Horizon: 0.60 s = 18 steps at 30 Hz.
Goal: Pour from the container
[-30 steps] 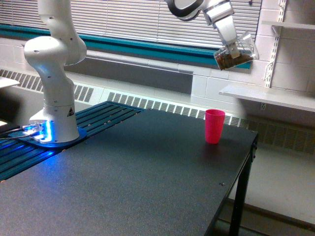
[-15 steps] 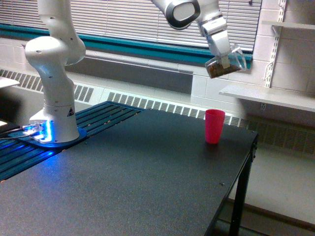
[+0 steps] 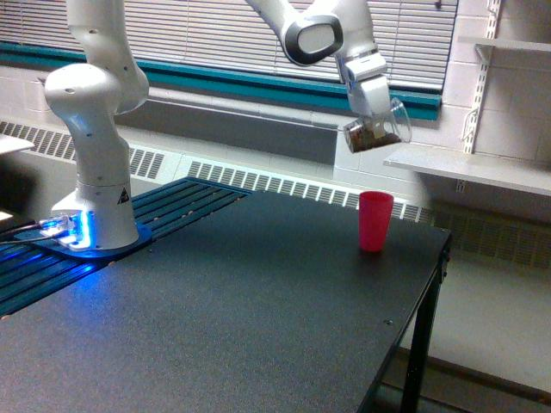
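A clear container (image 3: pixel 376 131) holding brown granules hangs tilted in the air, its mouth turned toward the exterior view's right and slightly up. My gripper (image 3: pixel 375 115) is shut on it from above. The container is above the pink cup (image 3: pixel 374 221) and a little toward the exterior view's left of it, well apart from it. The pink cup stands upright on the black table (image 3: pixel 232 310), toward its far right corner. No granules are visible falling.
The arm's white base (image 3: pixel 93 129) stands on a blue-lit mount at the exterior view's left. A white shelf (image 3: pixel 469 168) juts from the wall just right of the container. The table's right edge (image 3: pixel 422 318) drops off beside the pink cup.
The gripper and container have moved down and toward the exterior view's left, from up near the shelf brackets to above the pink cup. The pink cup has not moved.
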Each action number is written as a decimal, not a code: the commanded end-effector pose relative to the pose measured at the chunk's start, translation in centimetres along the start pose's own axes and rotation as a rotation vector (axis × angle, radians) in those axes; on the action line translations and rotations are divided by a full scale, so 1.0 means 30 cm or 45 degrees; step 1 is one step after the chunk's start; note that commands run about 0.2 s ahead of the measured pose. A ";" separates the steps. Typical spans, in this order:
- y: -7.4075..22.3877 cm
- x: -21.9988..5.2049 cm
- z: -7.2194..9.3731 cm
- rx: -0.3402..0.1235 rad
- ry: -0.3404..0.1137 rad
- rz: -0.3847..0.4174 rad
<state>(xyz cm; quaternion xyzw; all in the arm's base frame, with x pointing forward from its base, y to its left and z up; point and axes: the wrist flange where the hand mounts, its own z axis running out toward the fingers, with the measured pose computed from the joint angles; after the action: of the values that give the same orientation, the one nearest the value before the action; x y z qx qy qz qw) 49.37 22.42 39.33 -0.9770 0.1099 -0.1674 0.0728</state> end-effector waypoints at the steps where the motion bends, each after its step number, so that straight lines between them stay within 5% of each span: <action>1: 0.002 -0.035 0.041 -0.028 -0.039 -0.067; 18: -0.028 -0.115 0.124 -0.087 -0.128 -0.172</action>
<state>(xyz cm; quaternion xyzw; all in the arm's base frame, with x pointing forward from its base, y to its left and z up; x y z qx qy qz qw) 48.24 23.23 35.24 -0.9887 0.0734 -0.1238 0.0408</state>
